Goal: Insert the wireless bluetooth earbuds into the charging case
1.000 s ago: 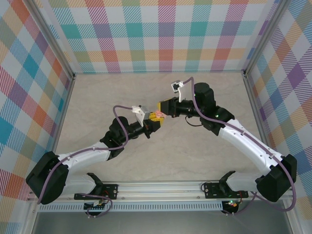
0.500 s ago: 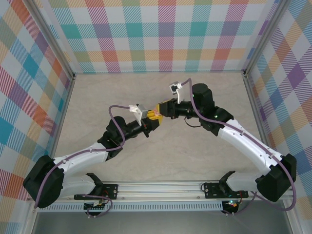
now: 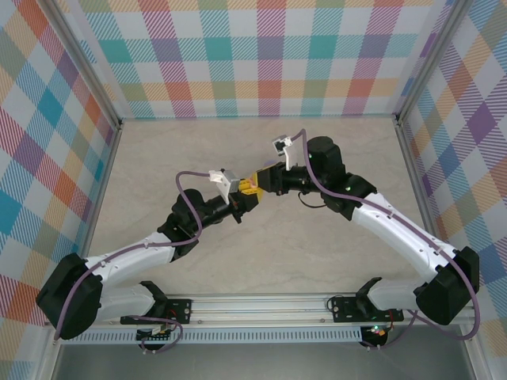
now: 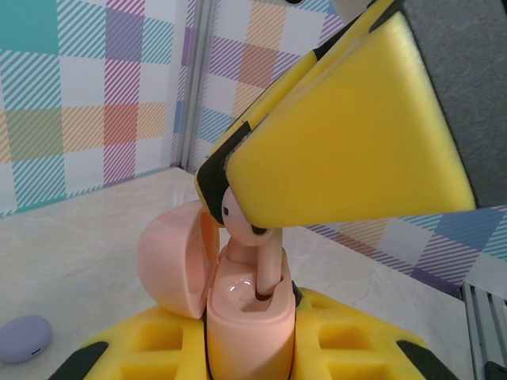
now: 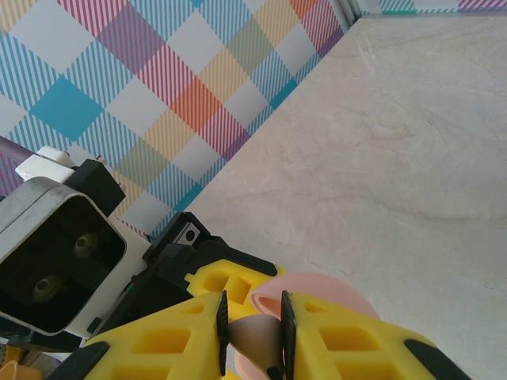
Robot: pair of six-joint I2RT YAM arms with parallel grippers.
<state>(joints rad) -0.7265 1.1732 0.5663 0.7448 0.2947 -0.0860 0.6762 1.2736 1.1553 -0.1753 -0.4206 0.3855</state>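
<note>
**Earbud stem in the case, both grippers clamped**

Nearest us, the left gripper (image 4: 249,352) has its yellow foam-padded fingers closed on the glossy pale pink plastic charging case (image 4: 247,321), which it holds upright. The case's rounded lid (image 4: 170,269) is swung open to one side. Just above it we see a small pale pink stemmed earbud (image 4: 257,245), tilted a little, its stem tip down in the case's open well. The right gripper (image 5: 252,324) pinches the earbud's head from above, jaws nearly together. Farther off, a small lilac round disc (image 4: 24,339) lies on the pale marbled table (image 4: 87,229), well apart from the case. Behind it all stands the plaid wall (image 4: 79,95)
</note>
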